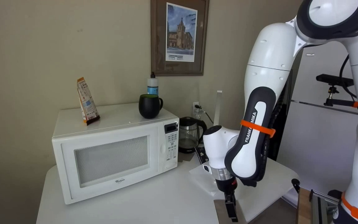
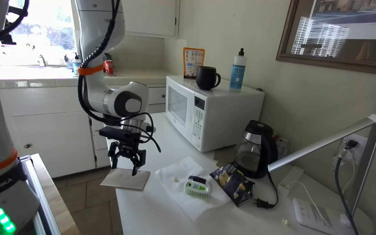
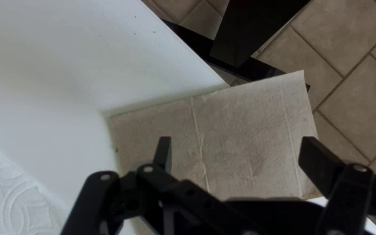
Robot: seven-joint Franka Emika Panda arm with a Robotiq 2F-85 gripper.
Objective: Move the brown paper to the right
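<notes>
The hand (image 2: 124, 170) is hanging over the brown paper (image 3: 240, 137), fingers (image 3: 318, 160) standing wide apart, gripping nothing; that paper's jutting past the edge of the table (image 3: 77, 62), with room stretching toward the microwave (image 1: 113, 161)!

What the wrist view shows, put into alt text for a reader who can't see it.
An open black gripper over creased brown paper, which lies partly on a white table and partly out past its edge, above a tiled floor. An embossed white sheet shows at the lower left.
</notes>
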